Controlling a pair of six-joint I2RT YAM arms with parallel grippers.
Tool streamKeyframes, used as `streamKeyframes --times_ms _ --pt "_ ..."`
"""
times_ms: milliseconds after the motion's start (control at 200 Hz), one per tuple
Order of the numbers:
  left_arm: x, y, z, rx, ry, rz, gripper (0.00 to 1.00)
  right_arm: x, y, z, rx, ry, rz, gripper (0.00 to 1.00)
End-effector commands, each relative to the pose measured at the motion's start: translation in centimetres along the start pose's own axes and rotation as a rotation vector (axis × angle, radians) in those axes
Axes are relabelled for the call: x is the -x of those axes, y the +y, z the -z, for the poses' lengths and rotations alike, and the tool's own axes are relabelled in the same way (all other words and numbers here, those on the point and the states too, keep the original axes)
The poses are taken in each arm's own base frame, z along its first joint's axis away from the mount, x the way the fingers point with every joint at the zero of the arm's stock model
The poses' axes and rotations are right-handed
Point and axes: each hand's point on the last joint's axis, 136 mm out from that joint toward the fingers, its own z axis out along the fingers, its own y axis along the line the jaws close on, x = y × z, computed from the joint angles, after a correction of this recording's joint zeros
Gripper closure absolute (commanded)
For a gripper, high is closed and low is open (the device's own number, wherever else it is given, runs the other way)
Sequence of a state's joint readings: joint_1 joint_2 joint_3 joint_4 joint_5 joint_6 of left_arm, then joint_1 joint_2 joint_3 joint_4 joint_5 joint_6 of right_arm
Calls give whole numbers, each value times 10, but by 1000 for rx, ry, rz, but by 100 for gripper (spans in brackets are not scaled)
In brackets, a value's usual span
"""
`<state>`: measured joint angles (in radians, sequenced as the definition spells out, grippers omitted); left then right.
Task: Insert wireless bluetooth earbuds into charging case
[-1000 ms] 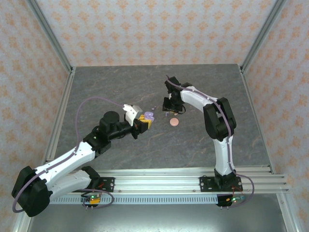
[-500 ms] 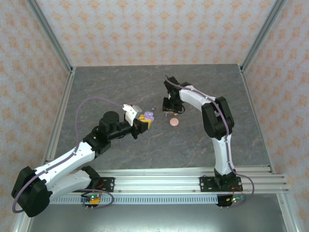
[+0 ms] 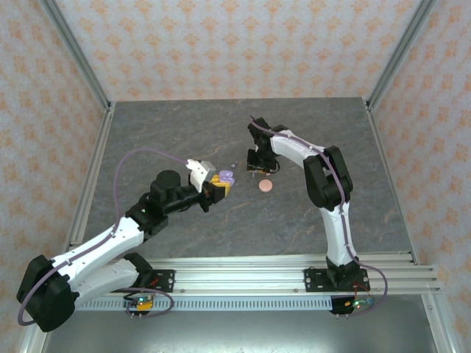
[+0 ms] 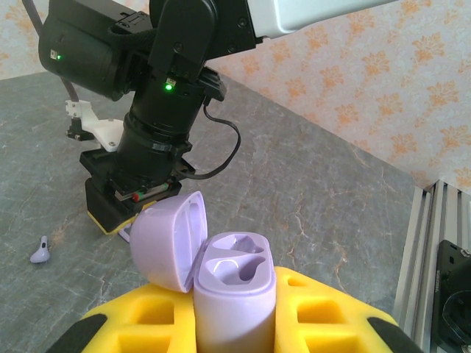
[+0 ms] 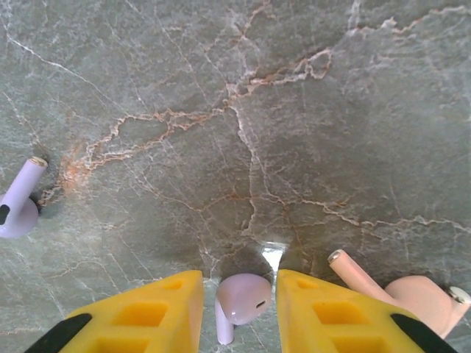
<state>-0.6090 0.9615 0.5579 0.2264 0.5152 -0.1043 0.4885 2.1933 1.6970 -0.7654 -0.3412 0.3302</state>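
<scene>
Two grips: left gripper clamps the charging case; right gripper narrowly straddles a purple earbud, seemingly untouched.

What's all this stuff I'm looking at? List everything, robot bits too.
charging case: one, pale purple, lid open, in the left tool
purple earbuds: two, pale purple, on the table; one between the fingers of the right tool, one nearby
peach earbuds: two seen, pinkish, on the table beside the right tool
disc: one, pink, on the table
table: one, grey marbled
arms: two, black and white, near edge
tools: two, yellow fingers; left shut, right open
</scene>
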Motion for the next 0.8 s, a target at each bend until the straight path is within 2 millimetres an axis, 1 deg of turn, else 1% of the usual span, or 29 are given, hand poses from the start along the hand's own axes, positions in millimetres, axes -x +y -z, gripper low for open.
streamKeyframes --times_ms 0,480,616,796 --pt "1 -3 3 1 -13 -5 90 -5 -4 -7 -42 27 -8 69" --pt "0 -3 4 1 -14 -3 90 -6 -5 -22 -47 51 -25 73" --pt "-1 -2 3 3 -12 -3 90 -5 -4 -20 -42 43 -25 77" --pt "-3 -1 3 8 -7 0 90 -2 -3 -10 -37 7 -29 77"
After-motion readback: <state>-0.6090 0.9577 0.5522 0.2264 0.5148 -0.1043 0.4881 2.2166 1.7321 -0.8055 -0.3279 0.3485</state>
